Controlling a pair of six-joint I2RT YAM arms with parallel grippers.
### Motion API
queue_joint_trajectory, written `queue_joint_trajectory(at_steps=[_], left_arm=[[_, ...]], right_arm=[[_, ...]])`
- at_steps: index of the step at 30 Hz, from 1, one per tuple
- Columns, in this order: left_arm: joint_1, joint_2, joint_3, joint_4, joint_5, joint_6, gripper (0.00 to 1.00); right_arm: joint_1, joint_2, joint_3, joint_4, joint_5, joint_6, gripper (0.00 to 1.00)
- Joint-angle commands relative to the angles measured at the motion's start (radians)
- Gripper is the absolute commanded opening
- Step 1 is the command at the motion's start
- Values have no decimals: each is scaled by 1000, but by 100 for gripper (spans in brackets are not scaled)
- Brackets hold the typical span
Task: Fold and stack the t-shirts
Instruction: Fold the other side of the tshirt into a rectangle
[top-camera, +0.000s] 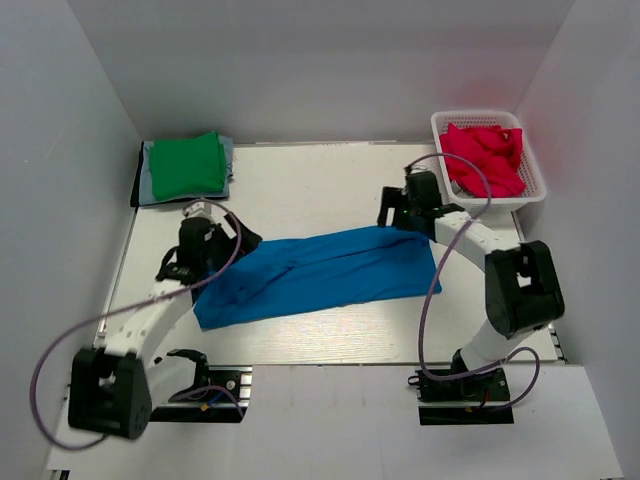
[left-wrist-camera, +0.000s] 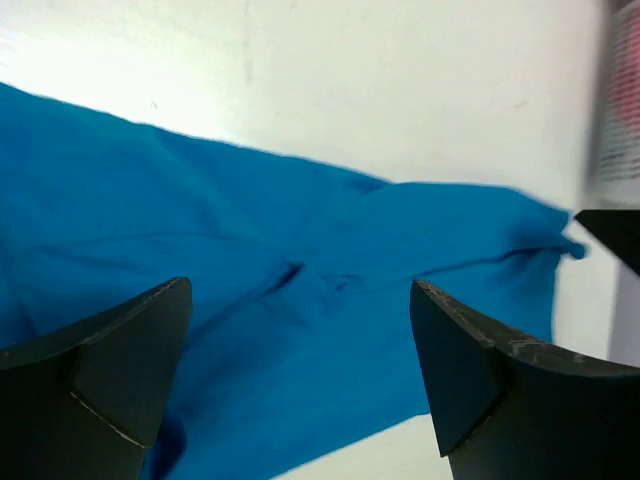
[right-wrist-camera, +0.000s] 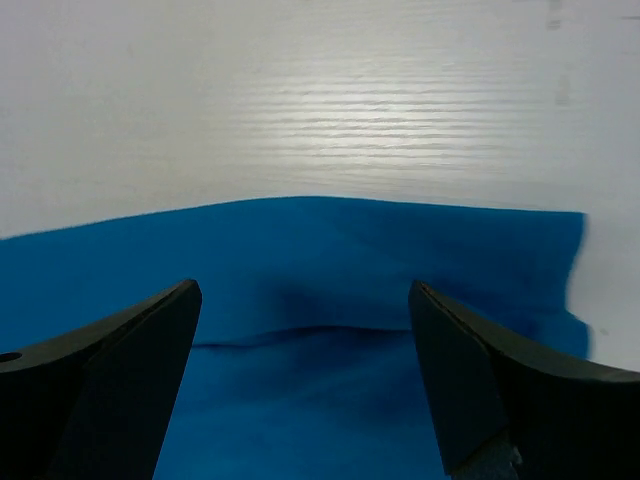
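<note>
A bright blue t-shirt (top-camera: 320, 272) lies folded into a long strip across the middle of the table; it also fills the left wrist view (left-wrist-camera: 250, 300) and the right wrist view (right-wrist-camera: 320, 330). My left gripper (top-camera: 222, 240) is open over its left end, jaws wide and empty above the cloth. My right gripper (top-camera: 400, 222) is open over its upper right end. A green t-shirt (top-camera: 187, 165) lies folded on a stack of grey and dark shirts (top-camera: 146, 185) at the back left. Crimson-pink shirts (top-camera: 485, 155) lie in the basket.
A white mesh basket (top-camera: 528, 190) stands at the back right corner. White walls enclose the table on the left, back and right. The table's near edge (top-camera: 330, 364) runs between the two arm bases.
</note>
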Motion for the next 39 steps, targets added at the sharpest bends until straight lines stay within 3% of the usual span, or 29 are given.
queue_joint_trajectory(at_steps=[1,5,14,18,23,30,32,35,39], left_arm=[[-2,190,40,56,102,28,100],[-11,269,28,46,80,37,100],[-2,307,8,-86,-189,28,100],[12,318,-14,-109,-198,18,100],[0,338,28,-168,-256,18,100],[0,291,87,-190,-269,41,100],[0,280,107,-190,-214,79,100],[-10,280,118,-127,-93,129,100],[-29,271,129,-89,47,173,100]], right_arm=[[57,65,65,-16,-52,-80,90],[77,120,68,-65,50,-62,90],[21,153,26,-163,339,73,90],[-36,127,20,-216,428,133,90],[-96,64,9,-214,432,143,90],[-134,27,63,-364,540,197,90],[-128,-20,46,-348,506,173,90],[-120,-91,-6,-242,313,113,90],[-84,-198,-119,-44,-71,61,90]])
